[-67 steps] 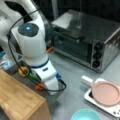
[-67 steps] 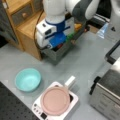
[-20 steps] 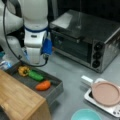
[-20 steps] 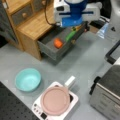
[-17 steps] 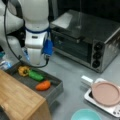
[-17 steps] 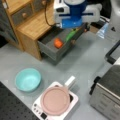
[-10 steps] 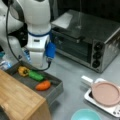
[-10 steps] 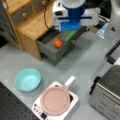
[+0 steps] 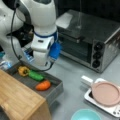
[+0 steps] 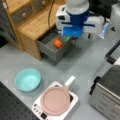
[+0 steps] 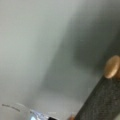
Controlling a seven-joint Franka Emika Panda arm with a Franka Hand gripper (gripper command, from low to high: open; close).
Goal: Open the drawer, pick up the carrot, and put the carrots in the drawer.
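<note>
Carrot [image 9: 43, 85] lying in open drawer [image 9: 56, 86], frame lower left; gripper apparently hidden above, opening unclear; placing step seemingly finished.

The carrot [image 9: 43, 85] lies in the open drawer [image 9: 55, 88], beside two other vegetables [image 9: 30, 73] toward a front view's left; the toaster oven [image 9: 88, 40] stands behind, the bowl [image 10: 28, 79] before.
</note>
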